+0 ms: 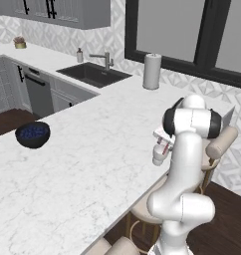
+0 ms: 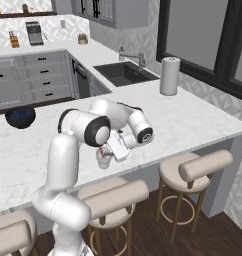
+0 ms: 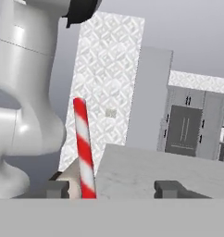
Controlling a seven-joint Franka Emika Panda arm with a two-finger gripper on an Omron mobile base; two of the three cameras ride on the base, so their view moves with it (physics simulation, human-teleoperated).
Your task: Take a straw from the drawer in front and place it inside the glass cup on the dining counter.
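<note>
**Straw over the cup at the counter's near edge**

At the centre-right of the left base view, the white arm's two-finger gripper point(image 1: 163, 144) sits right over the small clear whitish glass cup point(image 1: 158, 155), which stands on the broad white marble dining counter point(image 1: 92, 164) close to its near edge. A bit of red shows just above the cup's rim there. From the right base view the same cup point(image 2: 103, 159) is at centre-left, tucked under the hand, with a red speck at its top.

The hand view gives the best look: the thin red-and-white striped straw point(image 3: 84, 148) stands nearly upright in the lower left, leaning slightly, next to the left dark fingertip point(image 3: 56, 189). The right fingertip sits well apart from it, so the jaws stand spread and aren't pinching the straw.

Elsewhere, a dark round bowl of blue berries point(image 1: 33, 134) sits at the left of the counter, and a white paper towel roll point(image 1: 152, 71) stands upright toward the top near the dark sink point(image 1: 92, 74). Tan cushioned stools point(image 2: 193, 172) line the bottom right.
</note>
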